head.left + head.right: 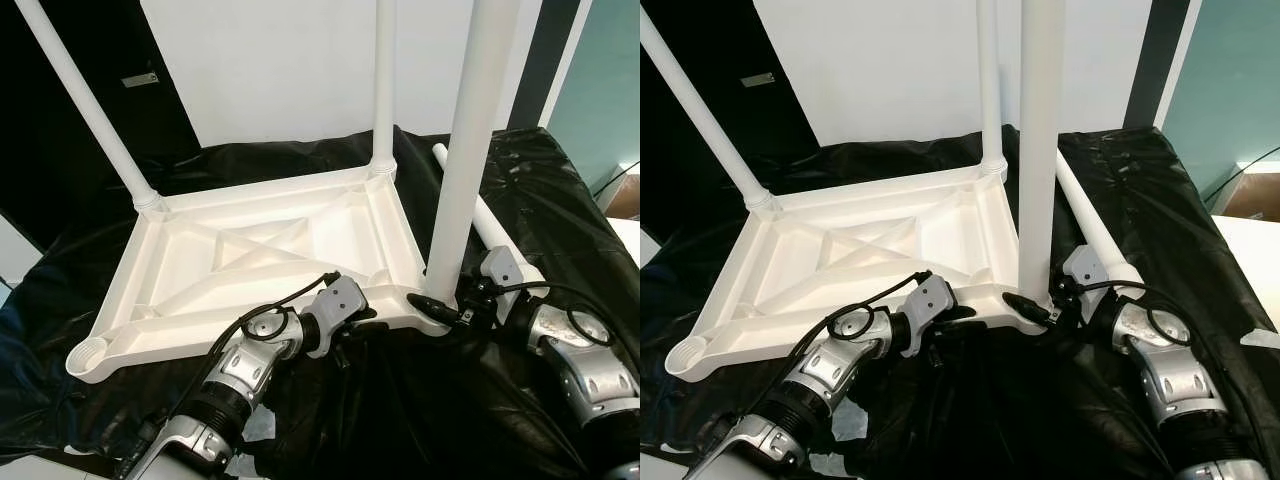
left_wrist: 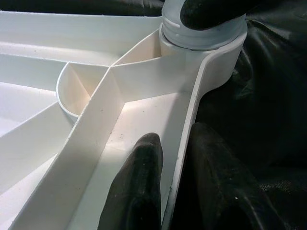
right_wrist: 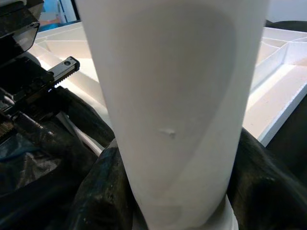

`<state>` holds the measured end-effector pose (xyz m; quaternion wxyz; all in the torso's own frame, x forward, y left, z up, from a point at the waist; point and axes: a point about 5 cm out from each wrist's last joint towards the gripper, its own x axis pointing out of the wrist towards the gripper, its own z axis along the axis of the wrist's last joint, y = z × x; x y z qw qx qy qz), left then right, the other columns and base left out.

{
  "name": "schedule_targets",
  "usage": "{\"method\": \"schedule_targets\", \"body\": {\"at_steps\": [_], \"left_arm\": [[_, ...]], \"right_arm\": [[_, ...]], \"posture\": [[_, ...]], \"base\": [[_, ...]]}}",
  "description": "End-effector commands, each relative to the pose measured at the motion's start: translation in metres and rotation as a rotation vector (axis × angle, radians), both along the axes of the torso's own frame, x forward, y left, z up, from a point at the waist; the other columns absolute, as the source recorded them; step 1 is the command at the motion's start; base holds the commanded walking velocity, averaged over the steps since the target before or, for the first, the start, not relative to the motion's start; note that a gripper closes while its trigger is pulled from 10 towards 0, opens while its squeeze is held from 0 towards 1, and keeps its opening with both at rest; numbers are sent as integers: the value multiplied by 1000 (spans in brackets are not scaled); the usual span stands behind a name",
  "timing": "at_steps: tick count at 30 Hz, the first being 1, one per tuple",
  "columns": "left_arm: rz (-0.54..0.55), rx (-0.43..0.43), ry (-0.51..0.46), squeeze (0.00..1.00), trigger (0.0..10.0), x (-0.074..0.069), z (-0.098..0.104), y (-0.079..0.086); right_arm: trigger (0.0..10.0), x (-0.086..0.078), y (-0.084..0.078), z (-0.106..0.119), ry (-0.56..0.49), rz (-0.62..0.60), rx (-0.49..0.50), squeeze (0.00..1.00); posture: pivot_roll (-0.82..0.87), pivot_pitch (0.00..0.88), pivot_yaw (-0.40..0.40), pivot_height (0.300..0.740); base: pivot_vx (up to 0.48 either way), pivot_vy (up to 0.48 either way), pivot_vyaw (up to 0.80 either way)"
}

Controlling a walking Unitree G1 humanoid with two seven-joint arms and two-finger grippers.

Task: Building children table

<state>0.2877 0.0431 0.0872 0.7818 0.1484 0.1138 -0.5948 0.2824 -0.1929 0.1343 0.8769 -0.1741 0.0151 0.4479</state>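
The right gripper (image 1: 440, 306) clamps the near leg (image 1: 463, 170) at its socket. The left gripper (image 2: 170, 187) pinches the tabletop (image 1: 260, 250) rim, one finger (image 2: 139, 187) inside, as its wrist view shows. A loose leg (image 1: 1090, 225) seemingly lies on the black sheet (image 1: 560, 200).

Along our left gripper (image 2: 175, 184) we see one black finger (image 2: 136, 187) inside the white table top's (image 2: 57, 143) ribbed underside, the other outside, its rim (image 2: 189, 129) pinched between them. At one o'clock a white leg (image 2: 204, 28) sits in the corner socket, another black fingertip (image 2: 211, 12) pressed against it. Black sheeting (image 2: 268, 115) lies at three o'clock.
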Motion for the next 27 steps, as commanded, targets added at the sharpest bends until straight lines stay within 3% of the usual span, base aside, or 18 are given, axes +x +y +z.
{"method": "schedule_targets", "body": {"at_steps": [1, 6, 7, 8, 9, 14, 19, 24, 25, 26, 27], "left_arm": [[-59, 121, 163, 0, 10000, -18, -36, 13], [-52, 118, 167, 0, 10000, -19, -36, 14], [-51, 118, 167, 0, 10000, -19, -36, 14], [-48, 116, 168, 0, 10000, -19, -36, 14], [-47, 115, 168, 0, 10000, -19, -36, 14], [-48, 114, 166, 0, 10000, -19, -36, 12], [-44, 114, 166, 0, 10000, -19, -36, 13], [-40, 111, 169, 0, 10000, -19, -37, 13], [-38, 110, 169, 0, 10000, -19, -37, 13], [-36, 110, 169, 0, 10000, -19, -37, 14], [-35, 110, 170, 0, 10000, -19, -37, 14]], "right_arm": [[0, -5, 2, -8, 19, 67, -90, 0], [0, -6, 17, -16, 0, -66, 58, 0], [0, -3, 21, -16, -37, -158, 107, 0], [0, 1, 24, -13, -147, -438, 259, 0], [0, 2, 24, -13, -167, -506, 295, 0], [0, -8, 36, -17, -222, -616, 328, 0], [0, -4, 33, -14, -256, -746, 348, 0], [0, -4, 35, -14, -268, -777, 356, 0], [4235, -4, 37, -16, -259, -766, 351, 0], [10000, -4, 42, -20, -233, -730, 331, 0], [10000, -5, 45, -23, -213, -701, 316, 0]], "posture": [[-67, 0, 98, 740], [-58, 0, 93, 740], [-58, 0, 93, 740], [-54, 0, 85, 740], [-54, 0, 85, 740], [-47, 0, 84, 740], [-42, 0, 80, 740], [-41, 0, 78, 740], [-40, 0, 77, 740], [-40, 0, 77, 740], [-40, 0, 77, 740]], "base": [[0, 0, 0], [0, 0, 0], [0, 0, 0], [0, 0, 0], [0, 0, 0], [0, 0, 0], [0, 0, 0], [0, 0, 0], [0, 0, 0], [0, 0, 0], [0, 0, 0]]}}
